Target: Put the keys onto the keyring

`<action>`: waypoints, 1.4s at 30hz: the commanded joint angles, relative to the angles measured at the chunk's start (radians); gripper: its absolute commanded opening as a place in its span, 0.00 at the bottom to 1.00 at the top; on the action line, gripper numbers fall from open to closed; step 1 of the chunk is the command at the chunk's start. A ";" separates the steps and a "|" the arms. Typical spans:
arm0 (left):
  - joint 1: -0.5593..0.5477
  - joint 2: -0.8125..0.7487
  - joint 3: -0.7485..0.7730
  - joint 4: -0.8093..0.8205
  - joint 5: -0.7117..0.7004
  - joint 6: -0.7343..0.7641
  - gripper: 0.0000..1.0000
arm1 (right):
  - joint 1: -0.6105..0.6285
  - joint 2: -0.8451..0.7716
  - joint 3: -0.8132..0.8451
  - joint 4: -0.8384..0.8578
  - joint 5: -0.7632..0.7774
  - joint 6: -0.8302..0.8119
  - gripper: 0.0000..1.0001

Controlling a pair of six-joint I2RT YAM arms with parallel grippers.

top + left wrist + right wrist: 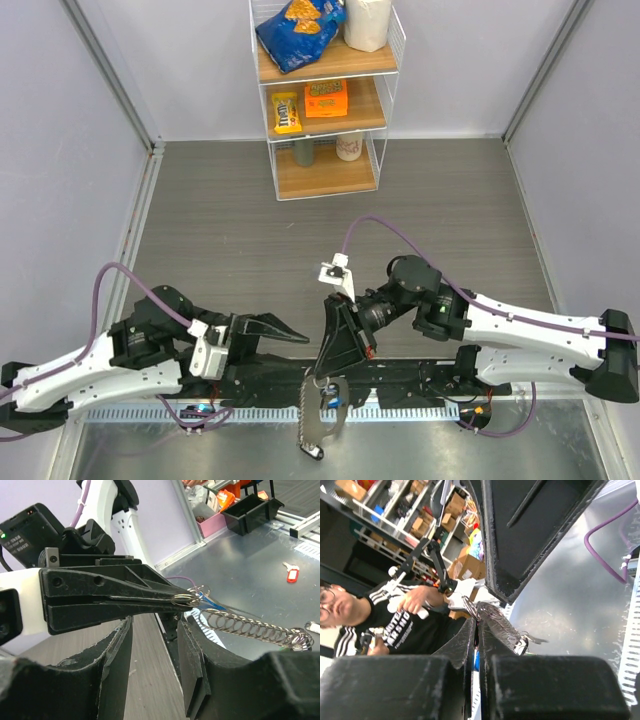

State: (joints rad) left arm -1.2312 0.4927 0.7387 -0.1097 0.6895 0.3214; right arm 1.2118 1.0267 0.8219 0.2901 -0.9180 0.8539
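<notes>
Hidden or unclear:
- The left gripper (296,335) is seen low at the left, its fingers apart with nothing between them.
- The keys cannot be picked out with certainty. A small dark piece at the keyring's lower end is too small to name.
- The keyring (312,428) is seen hanging at centre, below the right gripper (325,368) and over the edge of the metal table (470,445).
- The right gripper's fingers are pressed together on a small split ring (184,599) at the head of the coiled chain (250,626). The chain's far end is cut off behind a left finger.

Containers:
- A wire shelf (325,180) is noted at the back. A blue snack bag (298,30) and a white tub (368,22) are on top, with a yellow packet (287,112) and an orange box (326,98) below.
- The contents of the black bin (250,511) are not visible.

Around:
- A red tag (291,573) is seen lying on the table, well apart from the chain.
</notes>
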 commanded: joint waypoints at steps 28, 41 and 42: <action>-0.132 -0.025 -0.062 0.145 -0.105 0.162 0.47 | 0.029 -0.016 -0.274 0.604 0.165 0.545 0.05; -0.159 0.004 -0.030 0.113 -0.016 0.220 0.46 | 0.029 -0.007 -0.320 0.690 0.203 0.596 0.05; -0.159 0.004 -0.032 0.113 -0.015 0.223 0.45 | 0.031 -0.007 -0.322 0.690 0.205 0.597 0.06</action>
State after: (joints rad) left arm -1.3796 0.4957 0.6670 -0.0273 0.6521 0.5087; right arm 1.2362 1.0367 0.5083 0.8989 -0.7563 1.4250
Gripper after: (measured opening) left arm 0.468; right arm 0.083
